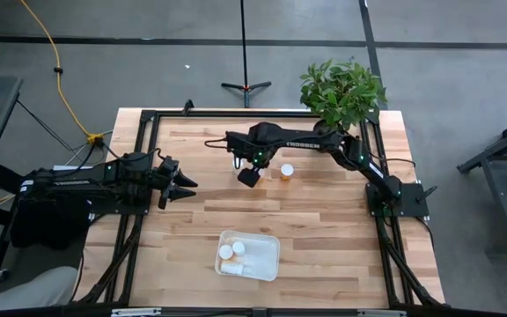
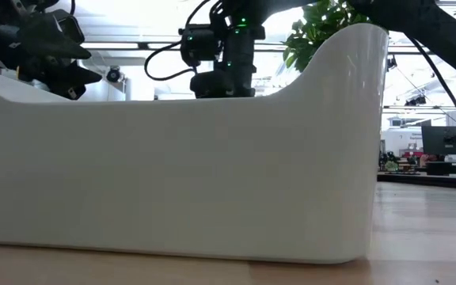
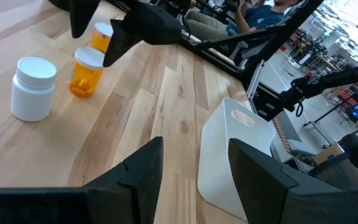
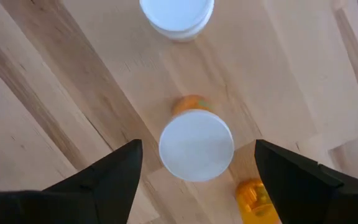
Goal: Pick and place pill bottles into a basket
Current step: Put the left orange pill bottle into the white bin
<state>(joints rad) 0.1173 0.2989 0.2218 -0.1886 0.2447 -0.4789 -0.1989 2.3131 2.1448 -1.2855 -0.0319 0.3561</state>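
- The right gripper (image 1: 250, 176) hangs over the far middle of the table (image 1: 324, 220), its arm reaching in from the right side past the potted plant (image 1: 342, 92).
- In the right wrist view its 2 dark fingers (image 4: 110, 171) stand spread wide, 1 on each side of an upright pill bottle (image 4: 196, 144) with a white cap and orange body; neither finger touches it.
- Just beyond that bottle stands an all-white bottle (image 4: 176, 15), and the orange body of a further bottle (image 4: 253, 194) shows near the other finger.
- From above only 1 of these is plain: a white-capped orange bottle (image 1: 286, 171) just to the right of the gripper; the rest are probably hidden under the arm.
- The left wrist view shows the same group across the table: the white bottle (image 3: 33, 87), an orange bottle (image 3: 86, 71) beside it and another (image 3: 101, 36) behind.
- The basket (image 1: 268, 261) sits at the near middle of the table, well apart from the right gripper, with 3 bottles (image 1: 226, 252) at its left end.
- The left gripper (image 1: 183, 187) waits over the left side of the table, jaws parted and holding nothing.
- In the low view the basket wall (image 2: 212, 182) fills most of the picture.
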